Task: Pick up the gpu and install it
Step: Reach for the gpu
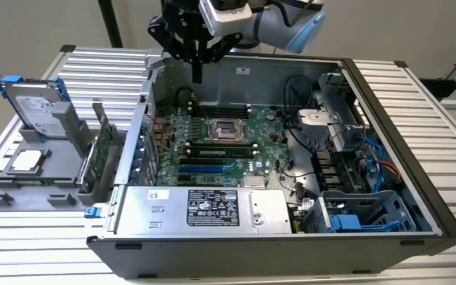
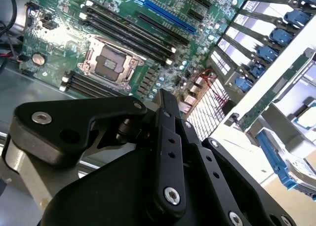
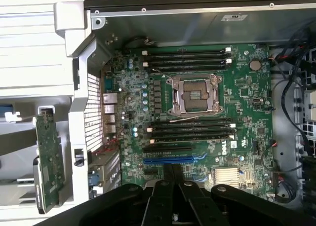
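You had the gripper (image 1: 197,75) hanging over the far edge of the open computer case (image 1: 252,252), above the motherboard (image 1: 220,139). Its fingers were pressed together with nothing between them.

The gpu (image 1: 98,151) stood on its long edge in a grey holder (image 1: 54,181) on the slatted table (image 1: 418,89). It was just outside the case wall, toward the exterior view's left, and well apart from the gripper.

**Handling, as judged:** the card looked light, thin and stiff, but fragile. You should not squeeze its component faces or its connector edge. The free upper edge, pinched across the board's thickness, appeared the soundest hold, and the metal end bracket the sturdiest part.

**Surface and room:** the holder's slot left little space on either side of the card, and a hard drive (image 1: 36,110) stood nearby in the same holder. Inside the case, cables (image 1: 299,95) and the power supply (image 1: 204,208) bordered the motherboard closely.
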You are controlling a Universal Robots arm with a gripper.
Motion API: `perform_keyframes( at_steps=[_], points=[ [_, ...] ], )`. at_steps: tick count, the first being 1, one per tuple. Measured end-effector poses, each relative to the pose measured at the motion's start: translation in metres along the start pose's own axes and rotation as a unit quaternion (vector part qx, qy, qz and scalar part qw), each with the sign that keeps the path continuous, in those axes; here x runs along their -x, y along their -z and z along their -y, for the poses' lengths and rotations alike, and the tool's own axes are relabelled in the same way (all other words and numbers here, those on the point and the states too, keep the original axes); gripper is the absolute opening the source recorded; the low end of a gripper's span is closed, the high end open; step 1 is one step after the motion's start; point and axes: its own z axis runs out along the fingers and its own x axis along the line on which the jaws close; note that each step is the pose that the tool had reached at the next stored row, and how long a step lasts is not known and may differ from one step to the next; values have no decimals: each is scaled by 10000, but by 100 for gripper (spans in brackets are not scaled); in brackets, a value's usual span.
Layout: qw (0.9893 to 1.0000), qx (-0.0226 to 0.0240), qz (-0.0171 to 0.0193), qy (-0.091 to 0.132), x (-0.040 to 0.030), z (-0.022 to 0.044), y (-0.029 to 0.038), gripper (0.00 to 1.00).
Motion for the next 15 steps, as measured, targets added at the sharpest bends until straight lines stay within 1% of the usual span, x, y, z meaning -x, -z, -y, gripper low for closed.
perform_keyframes(
  at_steps=[15],
  points=[
    [10000, 0, 0, 0, -144, 10, 3, 0]
  ],
)
